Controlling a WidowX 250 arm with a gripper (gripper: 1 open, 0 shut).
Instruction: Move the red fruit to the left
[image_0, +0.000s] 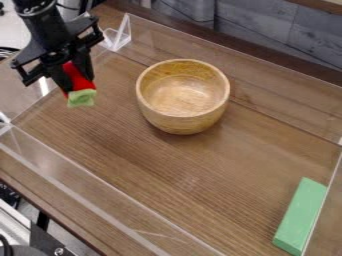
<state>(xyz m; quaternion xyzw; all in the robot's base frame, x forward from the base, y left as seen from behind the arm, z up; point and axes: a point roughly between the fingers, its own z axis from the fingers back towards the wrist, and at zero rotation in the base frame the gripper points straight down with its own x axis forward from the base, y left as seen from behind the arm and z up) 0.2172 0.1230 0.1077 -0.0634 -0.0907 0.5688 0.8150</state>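
The black gripper clamps the small red toy strawberry above the wooden table's left side, ready for lowering.

One red fruit, a toy strawberry with a green leafy top, is the only fruit in view, gripped in the single black end effector. One round wooden bowl and one long flat green block sit on the one wooden surface, bounded by clear plastic walls.
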